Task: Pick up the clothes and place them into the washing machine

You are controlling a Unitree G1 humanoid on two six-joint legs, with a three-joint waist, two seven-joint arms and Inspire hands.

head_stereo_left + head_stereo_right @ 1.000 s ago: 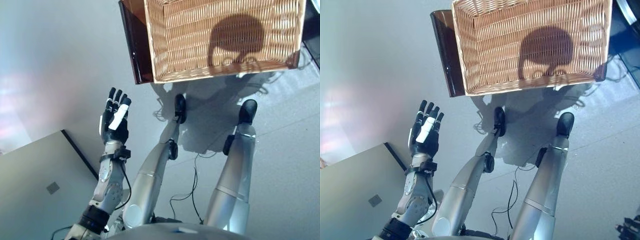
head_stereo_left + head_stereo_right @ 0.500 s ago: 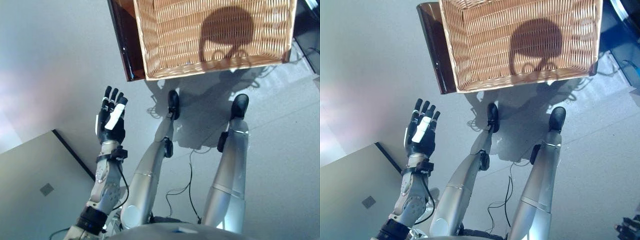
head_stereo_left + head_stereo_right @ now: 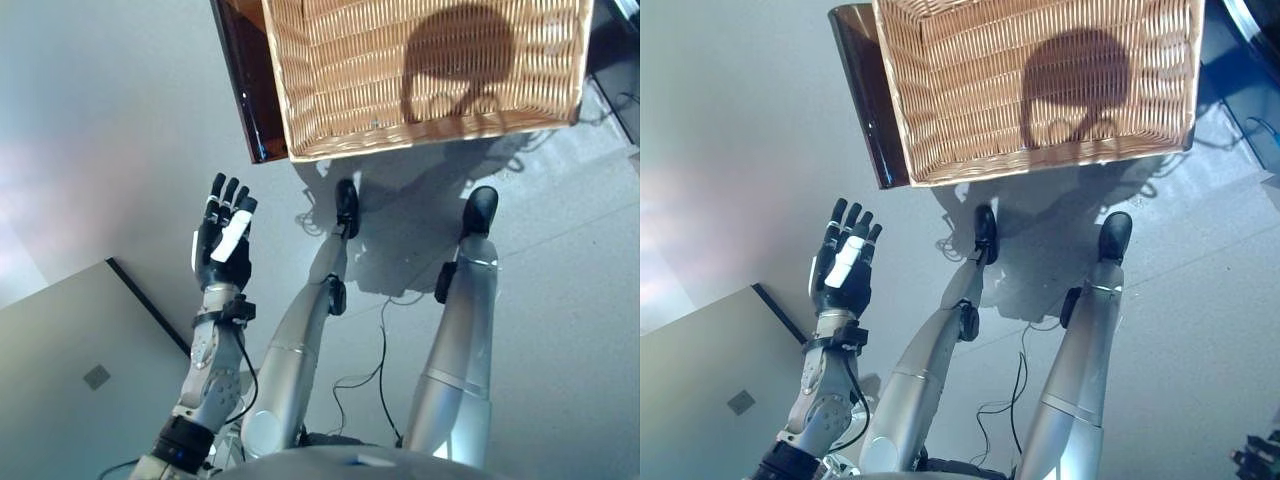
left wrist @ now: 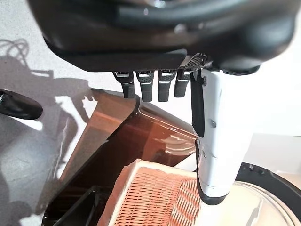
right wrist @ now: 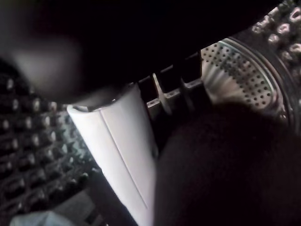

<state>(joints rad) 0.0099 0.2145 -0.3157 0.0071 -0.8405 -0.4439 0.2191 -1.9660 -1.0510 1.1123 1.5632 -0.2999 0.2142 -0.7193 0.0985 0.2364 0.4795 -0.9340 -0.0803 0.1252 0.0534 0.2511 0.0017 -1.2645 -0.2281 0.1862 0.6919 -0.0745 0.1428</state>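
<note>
1. The wicker basket (image 3: 430,135) is sitting on its dark brown stand (image 3: 245,100) just as it did a second ago. It only appears to slide in my head views because my head is turning. Its woven floor is showing bare, with no clothes left in it.
2. The perforated drum (image 5: 240,75) of the washing machine is filling my right wrist view, well away from the basket, so I am judging that this load is at the delivery step.
3. My left hand (image 3: 224,245) is still hovering beside the basket's near corner, fingers straight and spread, holding nothing.
4. My right hand (image 5: 122,150) is reaching inside the drum; I cannot tell how far it is closed.
5. A dark mass (image 5: 225,169) is lying just past that hand. I am taking it for the clothes, though I cannot tell whether I am gripping it.
</note>
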